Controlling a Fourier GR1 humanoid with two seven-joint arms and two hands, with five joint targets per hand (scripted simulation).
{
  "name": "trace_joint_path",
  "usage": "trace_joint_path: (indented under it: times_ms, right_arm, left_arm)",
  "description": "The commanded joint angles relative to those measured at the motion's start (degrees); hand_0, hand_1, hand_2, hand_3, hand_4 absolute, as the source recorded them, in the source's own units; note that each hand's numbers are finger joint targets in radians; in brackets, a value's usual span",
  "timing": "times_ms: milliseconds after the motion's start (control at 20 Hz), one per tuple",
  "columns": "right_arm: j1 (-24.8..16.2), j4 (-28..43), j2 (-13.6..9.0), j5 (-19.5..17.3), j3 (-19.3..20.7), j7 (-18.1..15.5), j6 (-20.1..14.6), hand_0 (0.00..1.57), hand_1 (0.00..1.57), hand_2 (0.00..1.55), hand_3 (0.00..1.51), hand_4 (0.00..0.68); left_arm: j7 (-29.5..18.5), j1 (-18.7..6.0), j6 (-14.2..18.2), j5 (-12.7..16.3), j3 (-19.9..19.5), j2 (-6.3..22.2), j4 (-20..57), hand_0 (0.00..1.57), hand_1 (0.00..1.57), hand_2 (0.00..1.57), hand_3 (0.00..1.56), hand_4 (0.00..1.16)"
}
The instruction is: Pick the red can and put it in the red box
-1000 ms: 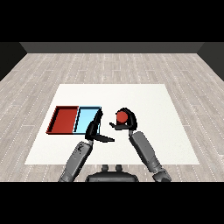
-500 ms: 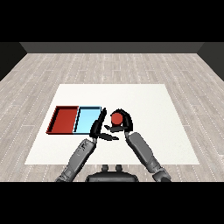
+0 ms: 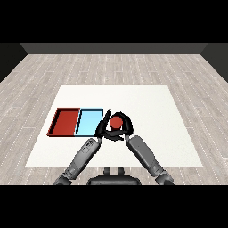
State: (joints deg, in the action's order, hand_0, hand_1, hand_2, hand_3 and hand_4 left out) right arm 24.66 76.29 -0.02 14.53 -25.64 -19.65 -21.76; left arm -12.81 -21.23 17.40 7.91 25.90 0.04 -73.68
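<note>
In the head view the red can point(image 3: 116, 122) is upright just right of the light blue tray point(image 3: 88, 122). My right hand point(image 3: 124, 128) is curled round the can, its fingers arching over the can's far side. My left hand point(image 3: 103, 125) stands beside the can's left side, fingers straight and pointing away from me, at the light blue tray's right edge. The red tray point(image 3: 66, 121) lies left of the blue one with nothing in it. Whether the can rests on the table or hangs above it I cannot tell.
The two trays sit side by side on the left half of the white table point(image 3: 147, 111). Grey plank floor point(image 3: 116, 67) surrounds the table on all sides.
My right hand has carried the red can leftward, from the table's middle to beside the light blue tray. The left hand has moved right, up close to the can.
</note>
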Motion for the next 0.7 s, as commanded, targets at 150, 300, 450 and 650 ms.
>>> trace_joint_path:
  times_ms: [150, 300, 450, 650]
  right_arm:
    - [-0.9, 4.3, 0.0, 2.3, -4.5, 1.7, -1.9, 1.44, 1.44, 1.43, 1.38, 0.595]
    - [1.2, 1.8, 0.0, 3.5, -6.1, -0.6, -4.7, 1.46, 1.46, 1.45, 1.40, 0.578]
    - [1.7, 1.0, 0.0, 3.2, -4.4, -0.3, -3.8, 1.46, 1.46, 1.45, 1.40, 0.523]
    - [3.9, -1.1, 0.0, 4.0, -4.4, -1.9, -3.5, 1.52, 1.52, 1.46, 1.40, 0.516]
  left_arm:
    - [2.8, -5.8, 7.4, 1.6, 6.7, 0.0, 1.7, 0.00, 0.00, 0.00, 0.00, 0.00]
    - [4.4, -5.1, 3.2, 2.9, 3.5, 0.0, 0.7, 0.00, 0.00, 0.00, 0.00, 0.00]
    - [0.0, -4.4, 9.0, 3.6, 7.6, 0.0, 1.6, 0.00, 0.00, 0.00, 0.00, 0.00]
    - [6.3, -1.4, 12.0, -3.6, 7.1, 0.0, -4.1, 0.73, 0.73, 0.76, 0.25, 0.69]
